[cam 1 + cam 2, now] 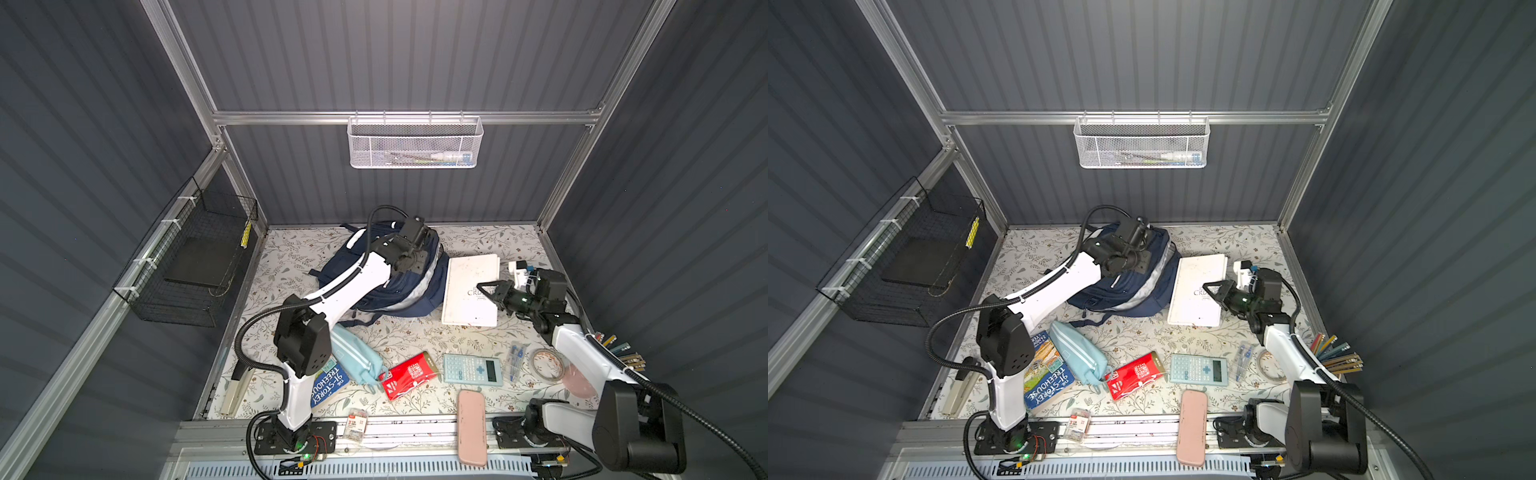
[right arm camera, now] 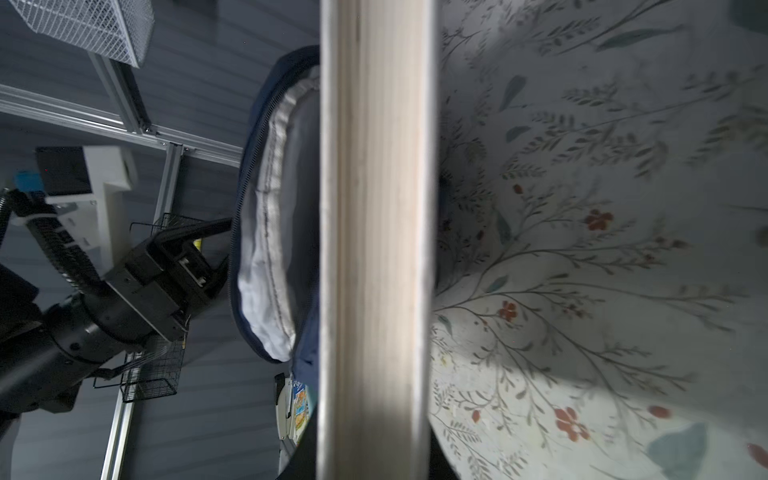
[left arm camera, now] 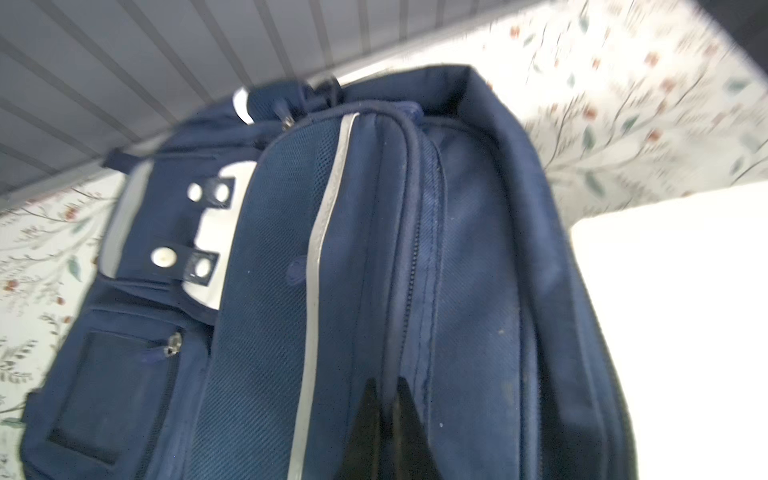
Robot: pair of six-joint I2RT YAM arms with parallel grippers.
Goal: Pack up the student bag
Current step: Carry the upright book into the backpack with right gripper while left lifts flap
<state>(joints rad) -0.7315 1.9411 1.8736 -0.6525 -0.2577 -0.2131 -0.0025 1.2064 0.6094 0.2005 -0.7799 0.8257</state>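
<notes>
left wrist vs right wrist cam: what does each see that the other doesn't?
Left wrist only: the front of the student bag with its white patch and a small zip pocket, and the left gripper pinched shut on a fabric ridge beside the zip.
Right wrist only: the bag's open mouth with pale lining, the page edge of the white book close up, the white mesh basket and the black wire basket.
Both: bag, left gripper, book, floral table cover.
</notes>
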